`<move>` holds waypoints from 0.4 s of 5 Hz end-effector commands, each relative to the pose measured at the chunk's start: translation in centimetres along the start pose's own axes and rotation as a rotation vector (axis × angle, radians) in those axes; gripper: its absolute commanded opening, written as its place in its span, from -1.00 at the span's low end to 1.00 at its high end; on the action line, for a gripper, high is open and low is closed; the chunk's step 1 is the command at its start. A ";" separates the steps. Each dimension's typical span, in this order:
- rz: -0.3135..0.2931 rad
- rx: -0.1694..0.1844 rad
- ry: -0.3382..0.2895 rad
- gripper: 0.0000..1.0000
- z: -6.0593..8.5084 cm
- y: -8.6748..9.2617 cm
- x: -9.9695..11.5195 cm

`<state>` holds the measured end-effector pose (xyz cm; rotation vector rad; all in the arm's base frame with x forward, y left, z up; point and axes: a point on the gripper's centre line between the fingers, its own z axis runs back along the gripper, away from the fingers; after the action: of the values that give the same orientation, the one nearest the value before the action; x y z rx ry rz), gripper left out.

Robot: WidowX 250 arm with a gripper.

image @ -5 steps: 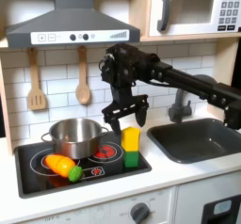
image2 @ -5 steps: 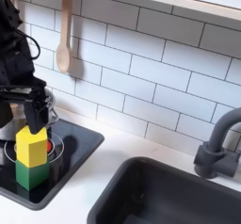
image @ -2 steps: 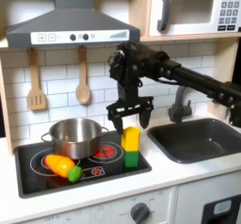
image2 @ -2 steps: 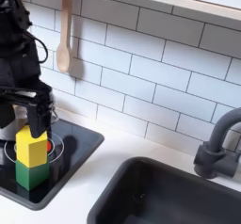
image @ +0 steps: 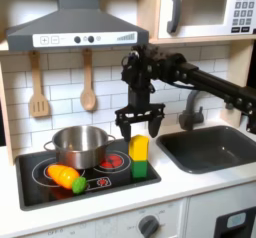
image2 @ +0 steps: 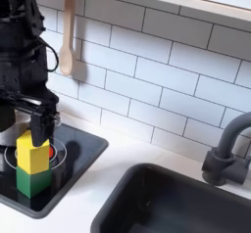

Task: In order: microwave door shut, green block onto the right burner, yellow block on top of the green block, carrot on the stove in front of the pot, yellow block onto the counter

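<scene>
The yellow block stands on top of the green block on the burner at the first exterior view's right of the stove. My gripper hangs open directly over the yellow block, its fingertips level with the block's top edge on either side. The orange carrot lies on the stove in front of the steel pot. The microwave sits up high with its door shut.
A sink with a grey faucet lies to the first exterior view's right of the stove. Wooden utensils hang on the tiled wall. White counter runs between stove and sink.
The gripper has shifted to the first exterior view's right only slightly, staying over the yellow block. The blocks and carrot have not moved.
</scene>
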<state>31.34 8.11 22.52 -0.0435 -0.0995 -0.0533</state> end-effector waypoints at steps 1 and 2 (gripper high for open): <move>0.031 -0.018 0.006 1.00 -0.1 0.3 0.1; 0.025 -0.014 0.022 1.00 -0.6 -0.1 0.1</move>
<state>31.47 8.05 22.09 -0.0598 -0.0812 -0.0261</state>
